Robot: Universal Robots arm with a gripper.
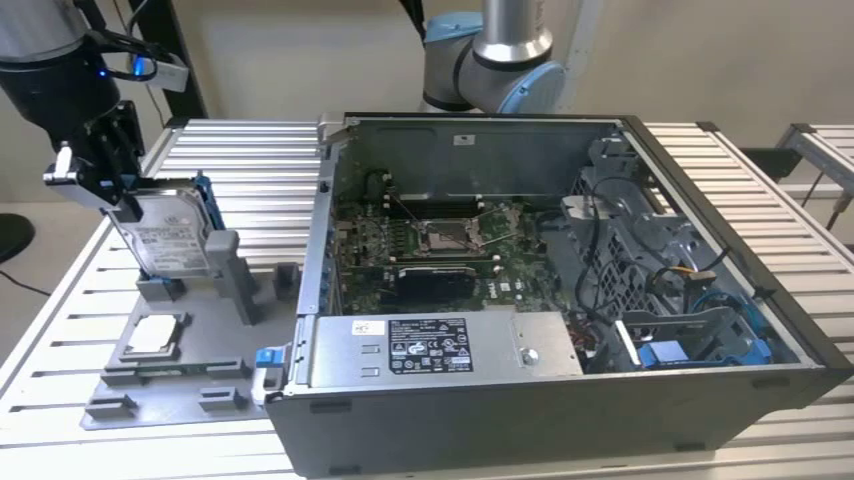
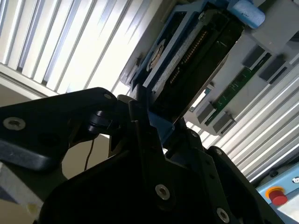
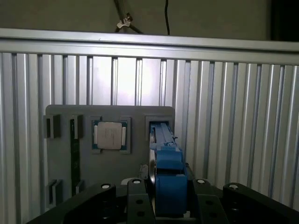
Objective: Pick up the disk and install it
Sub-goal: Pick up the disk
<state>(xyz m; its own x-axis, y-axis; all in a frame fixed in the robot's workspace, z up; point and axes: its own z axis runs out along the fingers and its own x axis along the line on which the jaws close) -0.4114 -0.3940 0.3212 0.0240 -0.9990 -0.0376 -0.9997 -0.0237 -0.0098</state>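
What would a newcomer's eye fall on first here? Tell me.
The open computer case, its motherboard bared, dominates the exterior view's right. At that view's left the disk stands on edge on a grey tray, with the claw clamped on its top edge.

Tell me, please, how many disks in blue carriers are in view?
1: the disk stands upright in the grey fixture at the exterior view's left, gripped at its top by the claw. Others may be hidden inside the computer case.
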